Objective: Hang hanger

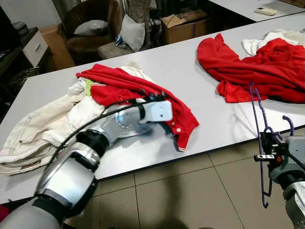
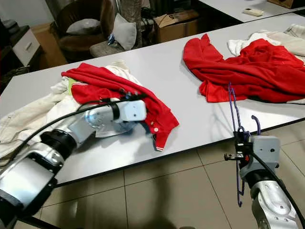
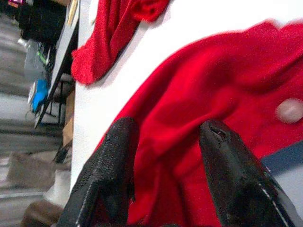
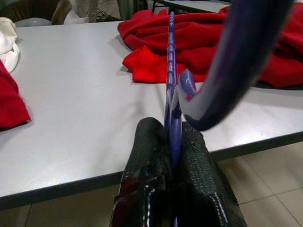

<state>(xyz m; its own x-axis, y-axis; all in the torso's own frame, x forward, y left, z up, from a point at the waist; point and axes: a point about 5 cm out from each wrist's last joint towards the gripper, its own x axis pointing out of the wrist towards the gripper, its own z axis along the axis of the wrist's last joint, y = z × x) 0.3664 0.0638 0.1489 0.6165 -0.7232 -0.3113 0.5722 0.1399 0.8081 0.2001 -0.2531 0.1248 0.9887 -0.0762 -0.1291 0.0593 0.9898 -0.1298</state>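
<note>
Early stage, I'd say: nothing is hanging on the hanger (image 1: 259, 138) yet. Right claw (image 4: 173, 156) is pinching the purple hanger tight near its hook, holding it upright off the desk (image 1: 214, 124) edge. Left claw (image 3: 165, 156) is sitting wide open over the red shirt (image 1: 143, 95) on the desk, fingers (image 3: 113, 165) hovering above the fabric, not gripping anything yet.

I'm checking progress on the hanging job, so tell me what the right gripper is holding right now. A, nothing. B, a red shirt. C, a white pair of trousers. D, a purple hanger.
D: the right gripper has its black fingers shut on the thin purple hanger, held upright off the table's near edge, while the left gripper sits open over the red shirt.
</note>
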